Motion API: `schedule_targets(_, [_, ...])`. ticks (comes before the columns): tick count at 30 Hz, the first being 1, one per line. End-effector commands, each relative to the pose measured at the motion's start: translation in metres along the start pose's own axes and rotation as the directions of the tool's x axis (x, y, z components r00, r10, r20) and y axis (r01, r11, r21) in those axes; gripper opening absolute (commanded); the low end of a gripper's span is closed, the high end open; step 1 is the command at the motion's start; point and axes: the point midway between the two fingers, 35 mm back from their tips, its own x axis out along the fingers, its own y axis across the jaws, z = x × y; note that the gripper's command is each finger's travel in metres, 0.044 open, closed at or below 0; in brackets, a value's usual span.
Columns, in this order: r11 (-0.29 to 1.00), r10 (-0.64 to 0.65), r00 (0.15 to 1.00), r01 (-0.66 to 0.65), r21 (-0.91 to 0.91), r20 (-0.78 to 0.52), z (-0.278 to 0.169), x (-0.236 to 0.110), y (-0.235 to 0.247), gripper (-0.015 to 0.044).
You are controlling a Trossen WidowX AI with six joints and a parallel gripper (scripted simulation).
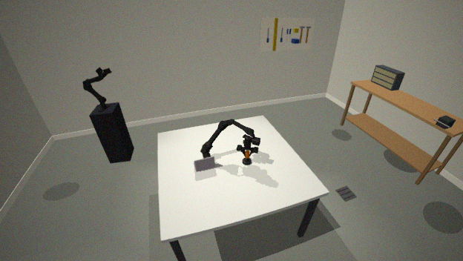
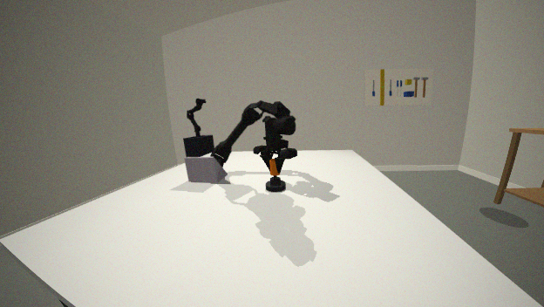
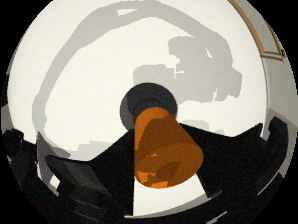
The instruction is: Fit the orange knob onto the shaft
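Observation:
My gripper [image 1: 247, 152] [image 2: 274, 167] [image 3: 156, 131] is shut on the orange knob [image 1: 247, 153] [image 2: 273, 167] [image 3: 164, 148]. It holds the knob upright, right over the dark round pedestal [image 1: 246, 161] [image 2: 275, 186] [image 3: 136, 99] on the white table [image 1: 230, 200] [image 2: 174, 253]. In the wrist view the knob's lower end overlaps the pedestal's top and hides the shaft. In the top and exterior views the knob stands above the pedestal, with its lower end close to it. I cannot tell how far the shaft is inside the knob's hole, nor how the flat sides lie.
The arm's grey base block [image 1: 205, 163] [image 2: 201, 170] stands on the table to the left of the pedestal. A second dark arm on a black plinth [image 1: 110, 131] stands on the floor. A wooden shelf [image 1: 404, 122] is at the right wall.

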Motion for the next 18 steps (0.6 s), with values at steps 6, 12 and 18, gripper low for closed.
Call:
schedule_targets(6, [0.839, -0.005, 1.0, 0.004, 0.543, 0.0, -0.0012, 0.0002, 0.0018, 0.0])
schedule_targets(12, [0.564, -0.005, 1.0, 0.003, 0.826, 0.0, -0.0003, -0.0002, 0.0019, 0.0])
schedule_targets(18, [0.292, -0.005, 1.0, 0.001, 0.956, 0.0, 0.0013, -0.0012, 0.0002, 0.0])
